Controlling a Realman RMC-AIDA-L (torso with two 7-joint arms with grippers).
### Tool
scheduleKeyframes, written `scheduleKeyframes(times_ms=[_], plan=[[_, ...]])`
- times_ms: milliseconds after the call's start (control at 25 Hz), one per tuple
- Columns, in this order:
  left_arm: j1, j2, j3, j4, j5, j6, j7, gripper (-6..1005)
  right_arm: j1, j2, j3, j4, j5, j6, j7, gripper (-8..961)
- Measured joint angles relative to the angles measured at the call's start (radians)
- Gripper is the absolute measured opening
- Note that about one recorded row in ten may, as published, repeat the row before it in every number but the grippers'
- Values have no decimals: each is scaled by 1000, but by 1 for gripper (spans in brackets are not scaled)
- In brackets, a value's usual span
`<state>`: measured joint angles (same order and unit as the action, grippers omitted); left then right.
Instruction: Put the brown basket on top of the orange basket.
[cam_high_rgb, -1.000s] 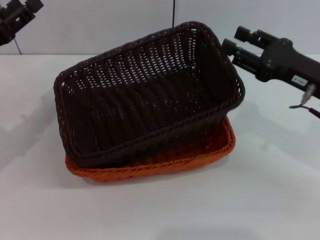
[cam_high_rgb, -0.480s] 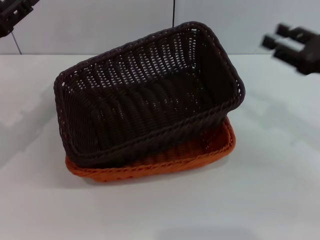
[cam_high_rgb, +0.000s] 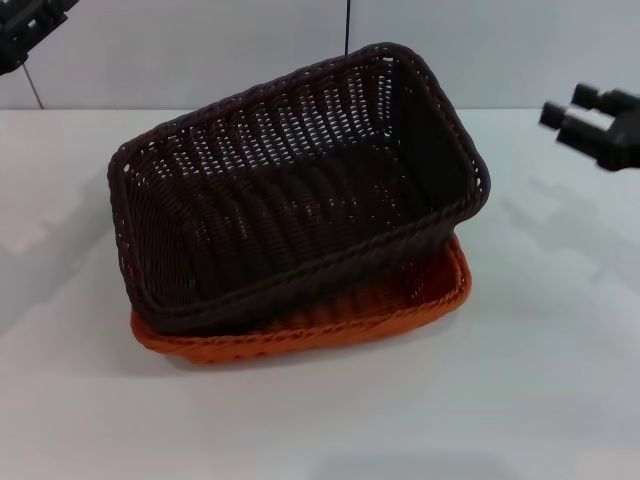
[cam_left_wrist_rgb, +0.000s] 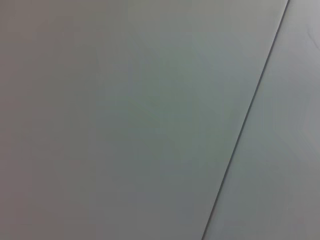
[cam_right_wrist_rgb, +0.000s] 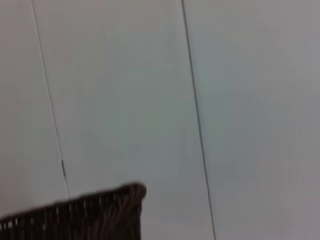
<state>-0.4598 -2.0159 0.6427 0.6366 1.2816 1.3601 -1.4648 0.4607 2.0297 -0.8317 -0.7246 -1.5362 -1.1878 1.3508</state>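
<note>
On top of the orange basket (cam_high_rgb: 420, 300), the brown basket (cam_high_rgb: 300, 190) is sitting nested but crooked, near the middle of the white bench (cam_high_rgb: 540, 380). It is lying turned a little against the orange one and tilted, its far right corner riding higher than its near left corner. The orange basket is resting flat on the bench, and its rim is showing as a strip along the near side and around the right end, where a patch of its inner wall is also peeking out. A corner of the brown basket's braided rim (cam_right_wrist_rgb: 125, 200) is showing in the right wrist view against a pale wall.

Over the right edge of the bench, the right tool (cam_high_rgb: 565, 118) is hanging in the air, well apart from both baskets, its two dark fingers standing spread and grasping nothing. Over the far left corner, the left tool (cam_high_rgb: 25, 28) is only partly showing, and I cannot tell whether it is released or clenched.
</note>
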Motion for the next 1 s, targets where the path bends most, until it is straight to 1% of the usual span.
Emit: scheduleKeyframes(times_ms=[120,280,520,760,1000], plan=[[2,-1,0,0,-1,-2,0,847,18,6,-1,17,-52,15,-2,586],[7,-2,0,0,-2,-3,0,847,34,-1,-9,39,-98,-19,-2,585],[10,-4,0,0,-7,-3,-2,847,39,-10,-13,40,-180,-153,0,585],[9,-6,-1,0,-8,-3,-1,847,41,-34,-12,41,-200,-324,-3,585],[6,-6,-2,0,-8,-6,-1,847,54,-43,-13,42,-209,-372,-4,585]])
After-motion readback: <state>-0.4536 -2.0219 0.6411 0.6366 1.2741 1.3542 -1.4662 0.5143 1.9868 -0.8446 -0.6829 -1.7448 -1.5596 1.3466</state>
